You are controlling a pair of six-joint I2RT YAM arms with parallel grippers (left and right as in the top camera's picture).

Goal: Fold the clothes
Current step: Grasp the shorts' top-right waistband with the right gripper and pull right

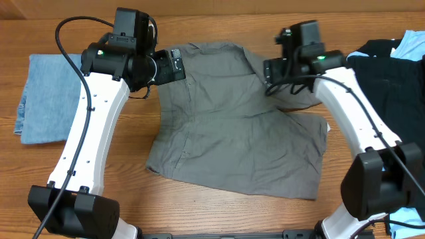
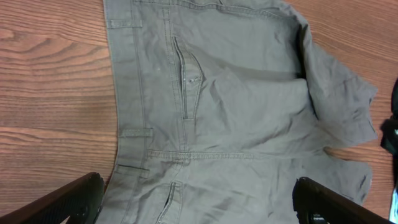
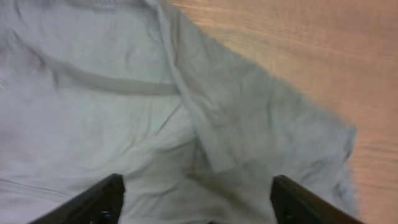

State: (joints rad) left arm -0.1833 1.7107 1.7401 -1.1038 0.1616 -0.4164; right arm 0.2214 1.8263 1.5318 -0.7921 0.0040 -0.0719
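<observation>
Brown wood-grain table (image 1: 219, 212) under everything. Large plain grey woven garment (image 1: 232, 133) spread across table centre, mostly flat but rumpled, upper right part folded over itself. In left wrist view: waistband with belt loops next to bare wood, stitched slit pocket (image 2: 189, 78), long seams. Black fabric garment (image 1: 388, 73) heaped at far right edge, near grey one, partly behind right arm. Denim-blue folded garment (image 1: 46, 99) lying flat at far left, well apart from grey one. Light blue cloth (image 1: 413, 41) at top right corner, touching black heap. Left gripper (image 1: 174, 65) over upper left edge of grey garment. Jaws spread wide, dark fingers (image 2: 68, 202) at both lower corners of wrist view. Nothing pinched, only grey cloth below. Right gripper (image 1: 273, 74) over folded upper right part of grey garment. Jaws spread wide too, fingers (image 3: 93, 202) far apart, nothing held between them, pale grey cloth and strip of wood beyond. Contact with cloth for either gripper: none.
</observation>
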